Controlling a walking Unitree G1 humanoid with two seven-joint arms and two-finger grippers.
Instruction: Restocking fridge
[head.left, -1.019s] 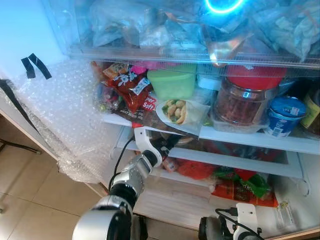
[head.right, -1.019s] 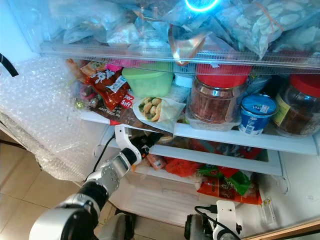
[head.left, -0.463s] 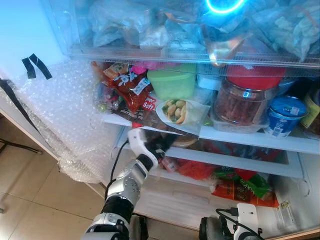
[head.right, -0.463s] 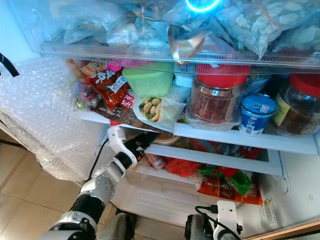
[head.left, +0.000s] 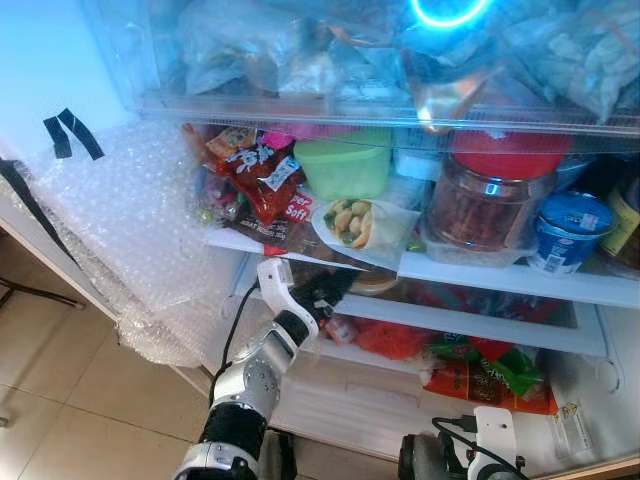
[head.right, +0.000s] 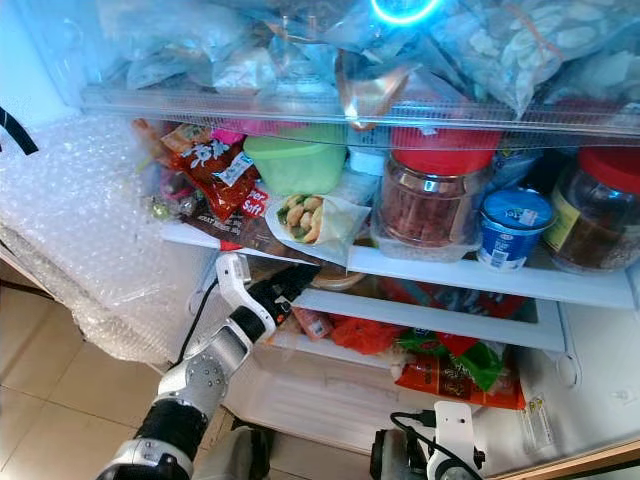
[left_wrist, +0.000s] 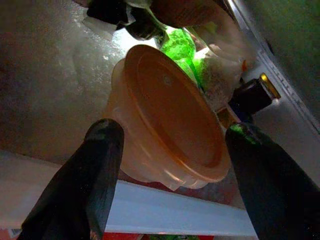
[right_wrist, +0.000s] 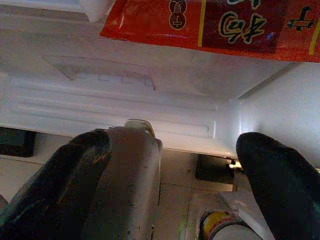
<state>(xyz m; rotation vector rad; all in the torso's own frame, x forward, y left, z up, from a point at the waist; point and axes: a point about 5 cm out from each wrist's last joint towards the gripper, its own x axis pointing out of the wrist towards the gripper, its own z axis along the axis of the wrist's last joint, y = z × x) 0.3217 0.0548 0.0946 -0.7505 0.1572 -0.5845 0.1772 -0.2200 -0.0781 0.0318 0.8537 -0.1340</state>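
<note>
My left gripper (head.left: 328, 290) reaches into the fridge's lower shelf, just under the glass shelf (head.left: 470, 272). It is open. In the left wrist view its two black fingers (left_wrist: 102, 150) stand apart on either side of a peach-coloured lidded tub (left_wrist: 170, 115), which rests on the shelf just beyond them; I cannot tell if they touch it. The same tub (head.left: 372, 283) shows partly under the glass. My right arm (head.left: 490, 440) hangs low in front of the fridge's bottom, and my right gripper (right_wrist: 175, 150) is open with nothing in it.
The shelf above holds red snack packets (head.left: 262, 175), a green tub (head.left: 348, 165), a wrapped snack (head.left: 355, 222), a red-lidded jar (head.left: 490, 205) and a blue-lidded pot (head.left: 567, 230). Red and green packets (head.left: 480, 375) lie lower down. Bubble wrap (head.left: 130, 230) covers the left side.
My left arm has shifted a little at the lower shelf, and the gripper has edged slightly to the left. The right arm has not moved.
</note>
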